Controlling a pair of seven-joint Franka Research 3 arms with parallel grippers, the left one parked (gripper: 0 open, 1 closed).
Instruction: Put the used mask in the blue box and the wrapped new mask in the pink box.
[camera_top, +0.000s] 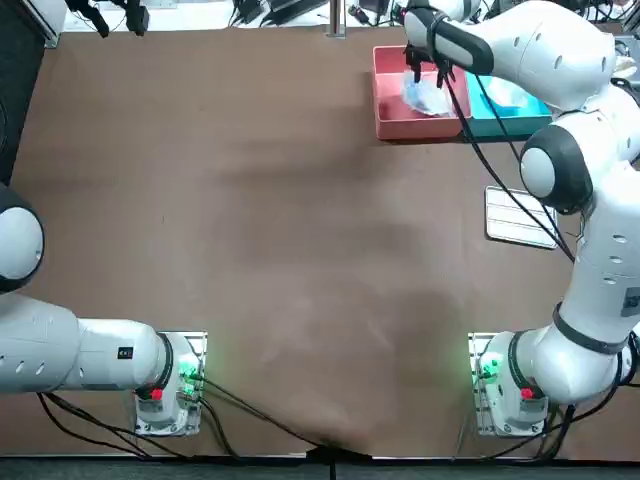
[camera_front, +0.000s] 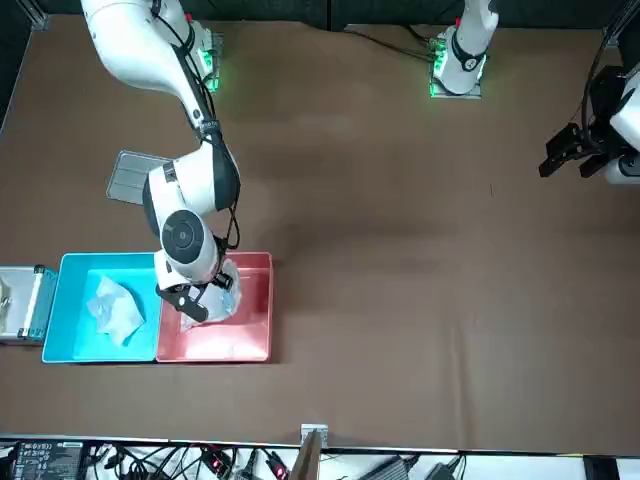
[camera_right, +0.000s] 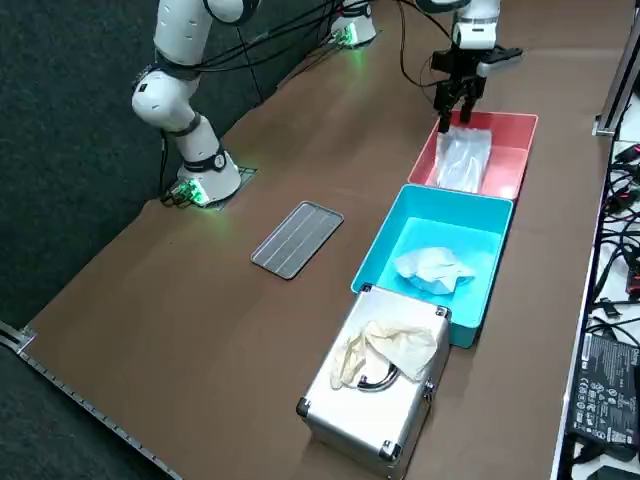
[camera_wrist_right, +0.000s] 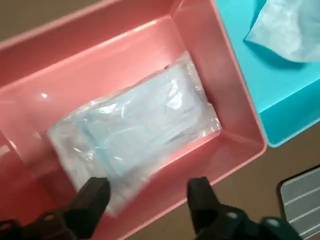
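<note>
Broadly, the matte brown worktop (camera_top: 280, 250) carries a boxy aluminium case (camera_right: 385, 410), seen whole only from the right side. Just beside it, the rectangular blue box (camera_front: 70, 340) holds the crumpled used mask (camera_right: 435, 268). The adjoining pink box (camera_wrist_right: 100, 55) holds the wrapped new mask (camera_wrist_right: 135, 130), its crinkly clear film plain in the wrist view. The right gripper (camera_wrist_right: 147, 192) hovers over that box, jaws released and empty.

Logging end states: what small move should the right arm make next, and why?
Probably lift straight up and withdraw: the right gripper hangs open over the pink box, the wrapped mask lies inside it, and the used mask sits in the blue box.
</note>
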